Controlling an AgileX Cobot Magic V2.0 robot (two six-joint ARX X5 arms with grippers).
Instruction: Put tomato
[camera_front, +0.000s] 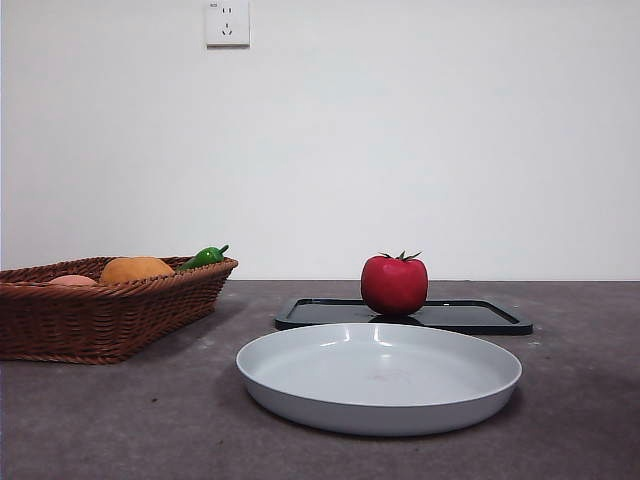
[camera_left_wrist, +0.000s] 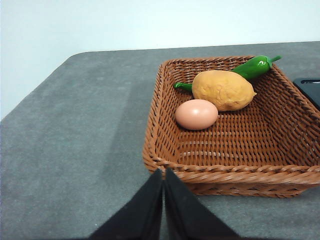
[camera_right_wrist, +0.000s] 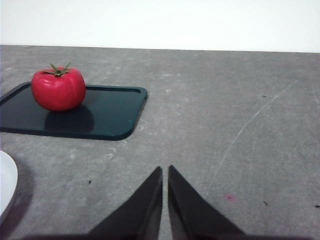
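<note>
Item one, the tomato (camera_front: 394, 285): glossy, deep red, round with slightly flattened sides, a small dark green stem star on top. I log it sitting upright on the black tray (camera_front: 470, 316), near the tray's middle as my front view has it.

The tray is flat, dark and smooth, rectangular with rounded corners and a low raised lip. Just in front of it lies a pale grey plate (camera_front: 300, 385), round, shallow, plain.

At 9 o'clock in my front view: a brown woven wicker basket (camera_front: 60, 320), rectangular, holding a rough orange fruit (camera_left_wrist: 223, 89), a smooth pinkish egg (camera_left_wrist: 196, 114) and a shiny green pepper (camera_left_wrist: 256, 67).

The table (camera_front: 120, 420) is grey and matte, faintly scuffed. White wall socket (camera_front: 227, 22) above; no writing I can read.

Left gripper (camera_left_wrist: 163, 172): jaws pressed together, just outside the basket's rim. Right gripper (camera_right_wrist: 165, 170): jaws together, over bare table, well apart from the tomato.
</note>
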